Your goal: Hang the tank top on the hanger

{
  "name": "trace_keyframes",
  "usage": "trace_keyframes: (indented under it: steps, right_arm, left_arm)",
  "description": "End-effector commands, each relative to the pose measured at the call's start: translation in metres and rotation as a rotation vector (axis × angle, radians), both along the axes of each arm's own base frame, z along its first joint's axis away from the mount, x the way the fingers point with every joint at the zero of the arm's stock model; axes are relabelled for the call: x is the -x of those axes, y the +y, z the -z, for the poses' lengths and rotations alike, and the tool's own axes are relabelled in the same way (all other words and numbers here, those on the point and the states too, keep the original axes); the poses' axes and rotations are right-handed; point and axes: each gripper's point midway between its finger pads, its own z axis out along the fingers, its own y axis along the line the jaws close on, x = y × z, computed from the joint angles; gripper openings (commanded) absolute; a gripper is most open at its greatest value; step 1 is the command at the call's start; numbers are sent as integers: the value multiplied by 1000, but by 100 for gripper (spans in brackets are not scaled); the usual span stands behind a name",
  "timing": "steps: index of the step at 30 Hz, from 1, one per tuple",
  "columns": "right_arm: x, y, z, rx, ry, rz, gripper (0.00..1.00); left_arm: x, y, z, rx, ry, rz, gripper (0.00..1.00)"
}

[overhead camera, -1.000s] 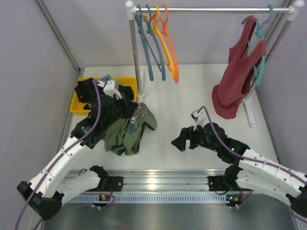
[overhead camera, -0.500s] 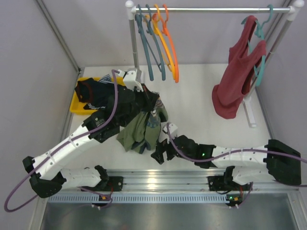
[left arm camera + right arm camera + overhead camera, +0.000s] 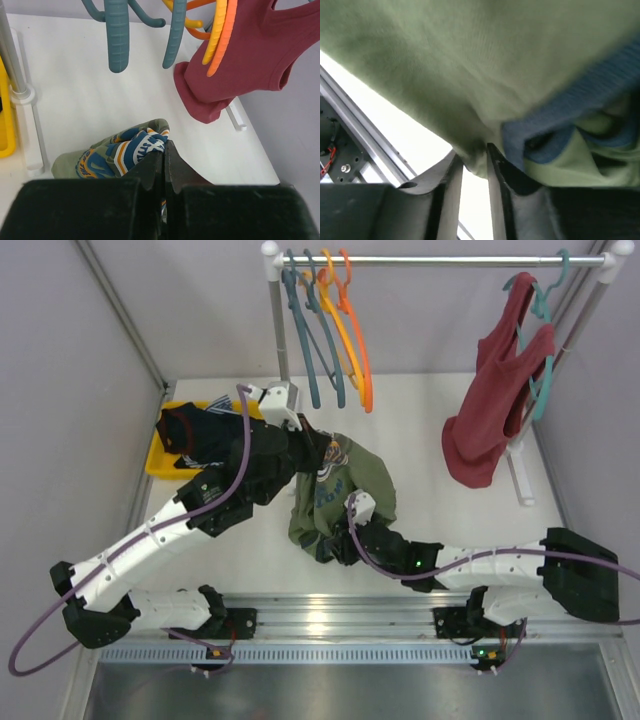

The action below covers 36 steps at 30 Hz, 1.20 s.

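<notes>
The olive-green tank top [image 3: 360,485] hangs lifted off the table, its blue and orange printed patch [image 3: 125,150] bunched at the top. My left gripper [image 3: 318,452] is shut on that bunched upper part, its jaws [image 3: 165,146] pressed together on the fabric. My right gripper [image 3: 338,548] sits low under the garment's near edge. In the right wrist view its jaws [image 3: 472,156] stand narrow with a fold of green cloth [image 3: 470,75] between the tips, beside navy trim [image 3: 560,115]. The reddish-orange hanger [image 3: 360,355] hangs on the rail behind, also visible as an orange strip [image 3: 226,30].
A yellow bin [image 3: 158,462] with dark clothes sits at the back left. The rack's top rail carries teal-grey hangers [image 3: 312,350] and a yellow-orange hanger [image 3: 340,330]. A dark red tank top [image 3: 490,410] hangs at the right end. A metal rail [image 3: 340,615] runs along the near edge.
The left arm has raised the tank top and carried it right. The right arm swung left under the garment's lower edge, and its jaws closed from wide open onto the fabric.
</notes>
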Motion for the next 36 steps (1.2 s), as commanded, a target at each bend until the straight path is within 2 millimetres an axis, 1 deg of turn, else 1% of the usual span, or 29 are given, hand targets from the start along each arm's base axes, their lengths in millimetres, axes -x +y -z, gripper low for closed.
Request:
trace_keyframes:
  steps: [1, 2, 3, 5, 6, 7, 8, 10, 11, 12, 13, 15, 16, 17, 19, 20, 21, 22, 24, 25, 26, 27, 28, 29, 30, 32, 34, 35, 36]
  right_arm:
    - [-3, -9, -24, -66, -34, 54, 19]
    - [-1, -15, -29, -77, -28, 63, 16]
    - [-1, -20, -27, -67, -26, 74, 8]
    - [0, -27, -36, -93, -25, 85, 2]
    - [2, -33, -32, -69, -19, 92, 0]
    - [4, -35, -34, -73, -17, 92, 0]
    - [6, -40, -45, -100, -22, 93, 0]
    - [9, -51, -46, -87, -16, 106, 0]
    - [11, -56, -60, -127, -21, 111, 0]
    - [10, -61, -65, -135, -26, 125, 0]
    - [11, -68, -63, -115, -21, 132, 0]
    - [13, -80, -78, -134, -22, 148, 0]
    - [15, -88, -74, -101, -13, 155, 0]
    - [15, -94, -86, -127, -12, 173, 0]
    - [15, -105, -94, -135, -11, 197, 0]
    - [16, -114, -89, -101, 4, 213, 0]
    - [14, -119, -99, -112, -3, 237, 0]
    - [13, -124, -103, -111, -5, 254, 0]
    - [9, -138, -112, -88, -6, 309, 0]
    - [9, -143, -116, -83, -6, 326, 0]
    - [7, -145, -126, -90, -5, 346, 0]
    - [5, -153, -123, -47, -10, 370, 2]
    - [3, -155, -122, -14, -11, 387, 2]
    - [0, -159, -131, -14, -19, 414, 2]
    - [0, -164, -129, 22, -20, 423, 2]
    - [-3, -164, -133, 49, -30, 428, 2]
    - [-6, -162, -134, 53, -29, 425, 2]
    - [-7, -160, -132, 70, -31, 418, 2]
    - [-6, -156, -129, 74, -15, 391, 2]
  left_arm:
    - [-2, 8, -25, 37, -48, -36, 0]
    - [-2, 7, -23, 33, -45, -35, 0]
    - [-4, 4, -21, 28, -40, -33, 0]
    - [-5, 2, -19, 24, -38, -33, 0]
    - [-7, -1, -17, 23, -37, -35, 0]
    - [-8, -2, -15, 15, -37, -35, 0]
    - [-10, -4, -14, 7, -37, -35, 0]
    - [-15, -8, -5, -28, -29, -41, 0]
    - [-18, -11, 2, -46, -21, -41, 0]
    - [-22, -16, 15, -76, -2, -44, 0]
    - [-24, -20, 25, -95, 16, -38, 0]
    - [-33, -30, 56, -143, 70, -30, 0]
    - [-36, -34, 68, -151, 91, -24, 0]
    - [-44, -40, 94, -187, 139, -13, 0]
    - [-56, -44, 119, -203, 196, -16, 0]
    - [-60, -50, 130, -199, 225, 13, 0]
    - [-72, -49, 151, -218, 265, 0, 0]
    - [-76, -52, 159, -219, 284, 11, 5]
    - [-81, -60, 167, -220, 300, 43, 27]
    - [-79, -61, 168, -229, 298, 59, 40]
    - [-77, -62, 170, -233, 301, 74, 55]
    - [-72, -62, 166, -230, 296, 97, 60]
    - [-70, -59, 165, -229, 296, 97, 63]
    - [-63, -52, 163, -227, 291, 98, 67]
    - [-60, -47, 163, -227, 291, 95, 69]
    - [-44, -31, 165, -228, 294, 99, 70]
    - [-31, -24, 166, -216, 295, 123, 71]
    - [-23, -17, 179, -229, 316, 129, 71]
    - [-16, -12, 171, -209, 300, 142, 71]
